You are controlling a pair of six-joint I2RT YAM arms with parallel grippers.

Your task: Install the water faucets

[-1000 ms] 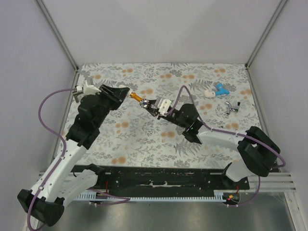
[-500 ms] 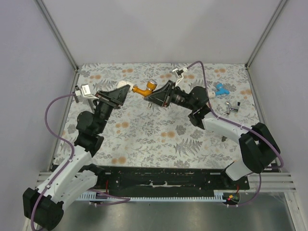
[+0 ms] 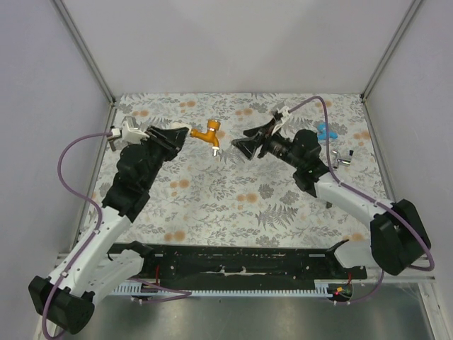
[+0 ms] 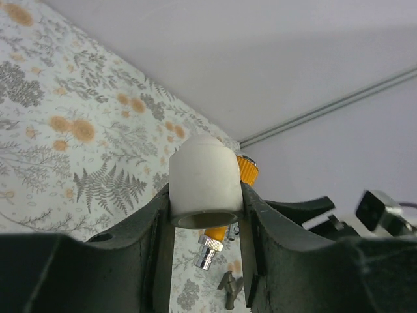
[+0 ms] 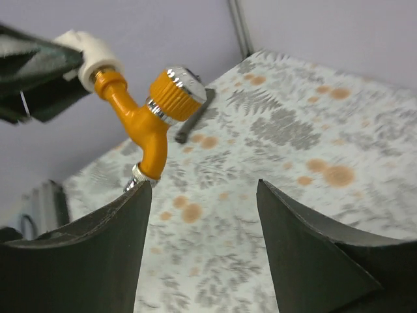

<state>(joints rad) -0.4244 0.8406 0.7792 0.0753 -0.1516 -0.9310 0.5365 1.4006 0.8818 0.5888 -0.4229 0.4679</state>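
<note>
The left tool [image 4: 204, 218] pinches the orange faucet's [image 4: 247, 171] white end fitting [image 4: 202, 179]; its chrome spout [image 4: 207, 252] pokes out beneath, above the floral table [image 4: 78, 143].

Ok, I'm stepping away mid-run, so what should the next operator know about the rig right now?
Left gripper: shut on the white end fitting, held above the table.
Right gripper: open, beside the orange faucet, not touching.
Orange faucet sticks out of the fitting, spout down.
Blue faucet lies on the table near a metal lever handle, far right.
Under way: orange faucet being screwed into fitting.
To do: blue faucet, probably.
</note>
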